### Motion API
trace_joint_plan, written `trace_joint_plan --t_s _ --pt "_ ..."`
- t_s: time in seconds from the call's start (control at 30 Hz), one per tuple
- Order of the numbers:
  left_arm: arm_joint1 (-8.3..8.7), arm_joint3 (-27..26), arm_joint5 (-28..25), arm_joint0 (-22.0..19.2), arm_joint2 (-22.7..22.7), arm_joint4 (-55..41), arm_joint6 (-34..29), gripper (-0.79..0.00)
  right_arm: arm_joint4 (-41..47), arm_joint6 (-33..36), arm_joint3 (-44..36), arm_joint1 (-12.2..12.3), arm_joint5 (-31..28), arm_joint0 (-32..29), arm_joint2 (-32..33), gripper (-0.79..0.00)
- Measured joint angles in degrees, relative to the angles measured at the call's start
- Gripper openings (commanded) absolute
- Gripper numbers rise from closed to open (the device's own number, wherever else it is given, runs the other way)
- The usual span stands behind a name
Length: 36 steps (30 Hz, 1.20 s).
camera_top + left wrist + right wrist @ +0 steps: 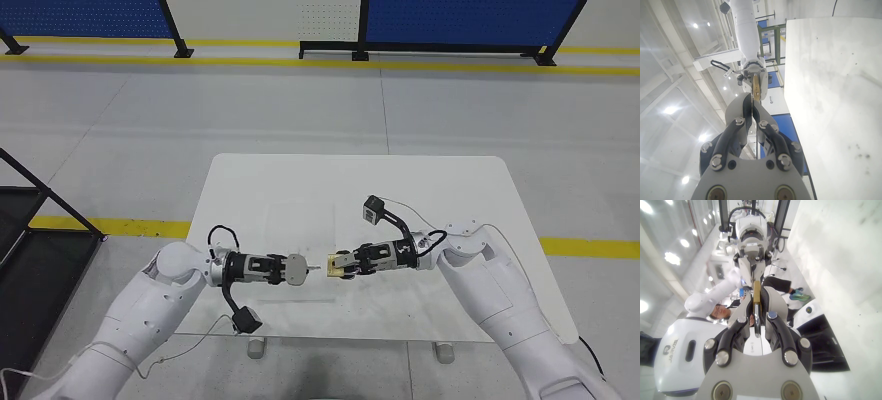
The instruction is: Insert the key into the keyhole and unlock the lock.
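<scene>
White table (300,190) beneath — left jaws clenched on key (316,267), right jaws on lock (338,264) — close together.

A white table (300,190) stands on grey floor (120,120) with yellow lines (250,63) and blue partitions (470,20).

- A robot lab in a big hall.
- Yellow floor lines (250,64) and blue partition panels (80,15) beyond a white bench (300,190).
- High ceiling (662,66) with lamps (695,25).
</scene>
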Motion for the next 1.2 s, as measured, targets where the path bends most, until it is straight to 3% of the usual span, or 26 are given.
trace_joint_plan --t_s 1.2 --pt "-0.86 3.3 0.2 -3.4 3.7 -1.3 0.8 -0.785 0.0 0.0 0.0 0.0 0.0 0.0 0.0 -0.785"
